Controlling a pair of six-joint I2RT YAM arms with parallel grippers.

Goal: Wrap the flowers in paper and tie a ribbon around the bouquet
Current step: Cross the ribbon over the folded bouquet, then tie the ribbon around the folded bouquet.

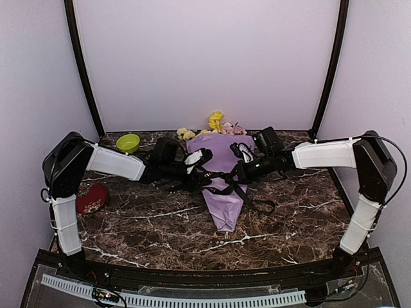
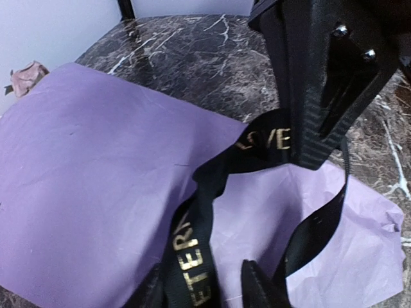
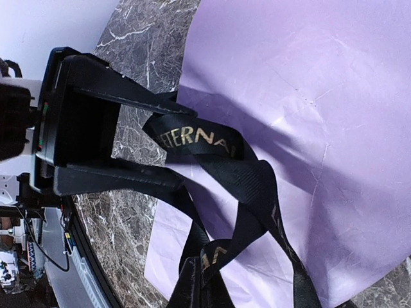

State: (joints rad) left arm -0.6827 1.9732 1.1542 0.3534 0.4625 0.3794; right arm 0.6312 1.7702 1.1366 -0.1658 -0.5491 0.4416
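two hands are hovering close over the bouquet (image 1: pixel 221 192) on the desk (image 1: pixel 148 224)
left hand (image 3: pixel 189 149) is gaping around the ribbon (image 2: pixel 192 256), right hand (image 3: pixel 202 282) is clenching it; bare marble is lying open either side.

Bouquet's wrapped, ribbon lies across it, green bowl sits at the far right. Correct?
Not quite. The bowl sits at the far left, not the far right; the top external view shows it. The rest holds: the bouquet is wrapped and the ribbon lies across it.
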